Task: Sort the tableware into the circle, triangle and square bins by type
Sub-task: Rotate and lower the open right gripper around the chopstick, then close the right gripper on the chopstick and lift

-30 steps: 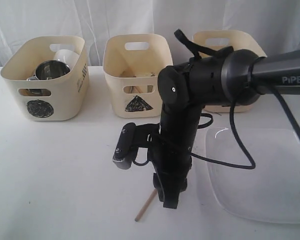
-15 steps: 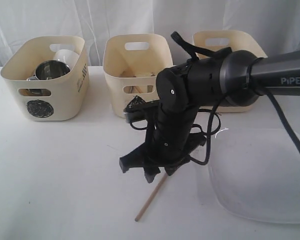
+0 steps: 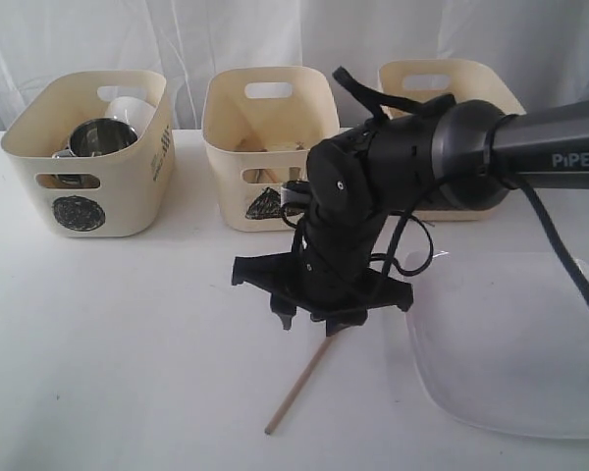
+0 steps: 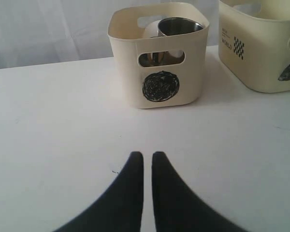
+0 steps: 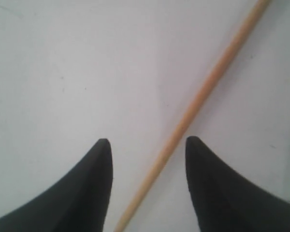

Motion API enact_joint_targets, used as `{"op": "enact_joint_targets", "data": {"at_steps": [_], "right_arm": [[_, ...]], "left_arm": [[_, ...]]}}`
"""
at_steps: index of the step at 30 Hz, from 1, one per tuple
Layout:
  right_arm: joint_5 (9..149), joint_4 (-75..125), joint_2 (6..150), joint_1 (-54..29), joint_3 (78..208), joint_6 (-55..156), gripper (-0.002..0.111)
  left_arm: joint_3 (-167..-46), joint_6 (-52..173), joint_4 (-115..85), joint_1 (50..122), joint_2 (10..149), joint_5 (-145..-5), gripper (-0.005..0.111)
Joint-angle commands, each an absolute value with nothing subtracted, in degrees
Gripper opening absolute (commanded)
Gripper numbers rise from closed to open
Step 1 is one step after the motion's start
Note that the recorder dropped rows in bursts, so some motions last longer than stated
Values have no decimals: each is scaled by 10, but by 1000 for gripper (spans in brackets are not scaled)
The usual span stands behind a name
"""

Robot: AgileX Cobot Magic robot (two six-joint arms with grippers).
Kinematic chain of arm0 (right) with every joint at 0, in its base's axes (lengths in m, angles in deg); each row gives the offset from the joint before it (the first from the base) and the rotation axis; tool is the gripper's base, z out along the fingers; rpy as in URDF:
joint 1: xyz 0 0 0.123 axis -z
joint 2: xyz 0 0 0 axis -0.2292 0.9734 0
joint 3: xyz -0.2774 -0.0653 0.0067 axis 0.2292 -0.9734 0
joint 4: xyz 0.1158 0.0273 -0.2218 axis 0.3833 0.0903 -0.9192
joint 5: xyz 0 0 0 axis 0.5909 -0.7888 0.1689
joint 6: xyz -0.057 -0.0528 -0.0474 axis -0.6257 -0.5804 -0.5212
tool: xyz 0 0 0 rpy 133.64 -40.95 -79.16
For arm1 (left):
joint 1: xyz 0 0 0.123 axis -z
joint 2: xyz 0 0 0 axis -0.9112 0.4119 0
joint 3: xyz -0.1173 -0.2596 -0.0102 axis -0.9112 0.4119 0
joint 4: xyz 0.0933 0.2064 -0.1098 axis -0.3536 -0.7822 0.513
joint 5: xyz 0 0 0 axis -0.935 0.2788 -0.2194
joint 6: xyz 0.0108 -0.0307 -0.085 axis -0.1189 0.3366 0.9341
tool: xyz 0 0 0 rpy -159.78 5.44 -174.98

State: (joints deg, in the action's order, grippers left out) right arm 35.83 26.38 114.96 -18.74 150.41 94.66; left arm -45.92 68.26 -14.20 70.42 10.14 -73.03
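Observation:
One wooden chopstick (image 3: 296, 388) (image 5: 198, 99) lies slantwise on the white table near the front. My right gripper (image 3: 309, 322) (image 5: 146, 140) hangs just above its upper end, open, and the stick runs between the fingers untouched. A large white squarish plate (image 3: 515, 343) lies to the right of it. At the back stand the circle bin (image 3: 88, 186) (image 4: 159, 96), the triangle bin (image 3: 265, 118) (image 4: 261, 58) and the square bin (image 3: 442, 83), which the arm partly hides. The circle bin holds a steel mug (image 3: 100, 135) (image 4: 176, 26) and a white bowl (image 3: 130, 106). My left gripper (image 4: 147, 155) is shut and empty, well above bare table in front of the circle bin.
The right arm's thick black wrist and its cables (image 3: 393, 177) hang over the table's middle, in front of the triangle and square bins. A white curtain (image 3: 177, 39) closes the back. Bare tabletop (image 3: 128, 334) spreads at the front left.
My right wrist has turned about a quarter turn, so the fingers now straddle the chopstick, and it has moved slightly back, uncovering more of the stick. The left gripper has stayed shut.

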Motion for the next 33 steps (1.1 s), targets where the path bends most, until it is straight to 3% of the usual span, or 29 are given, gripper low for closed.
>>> {"op": "enact_joint_targets", "data": {"at_steps": [1, 29, 33], "right_arm": [[352, 218, 1149, -190, 1471, 1058, 45], [445, 206, 1185, -190, 1442, 1194, 45], [435, 206, 1186, -190, 1442, 1193, 35]], "left_arm": [[-457, 686, -136, 704, 98, -733, 14], [-457, 686, -136, 704, 98, -733, 14], [-457, 686, -136, 704, 98, -733, 14]]}}
